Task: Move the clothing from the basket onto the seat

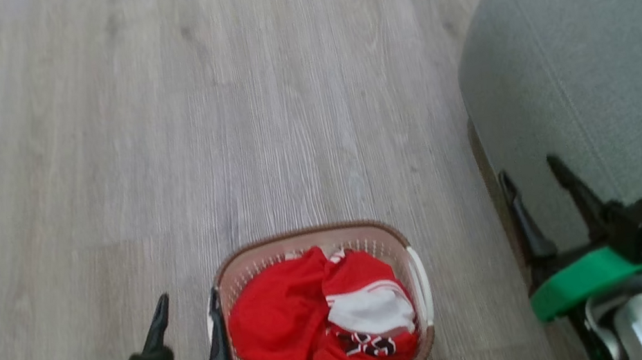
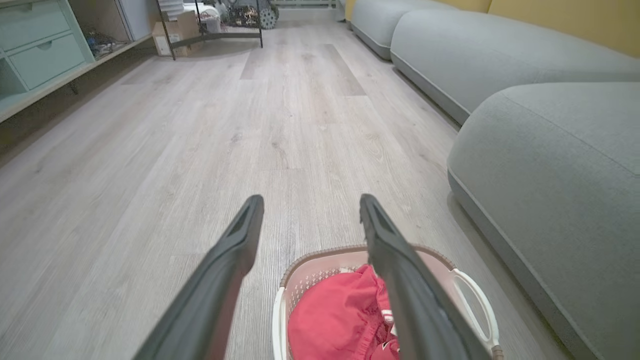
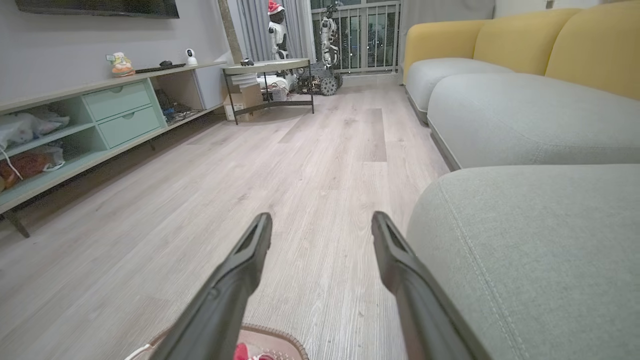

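Clothing [image 1: 299,320]: bright red sports garments with white trim and dark lettering, bunched inside the small oval cream plastic basket [image 1: 304,233] with a brown woven-look rim. The basket stands on the pale wood-grain floor [image 1: 152,104]. Large grey-green fabric seat [image 1: 601,61]: to the basket's right, apart from it. My left gripper [image 1: 187,297]: jaws spread, empty, at the basket's left edge. My right gripper [image 1: 527,167]: jaws spread, empty, at the seat's left edge.
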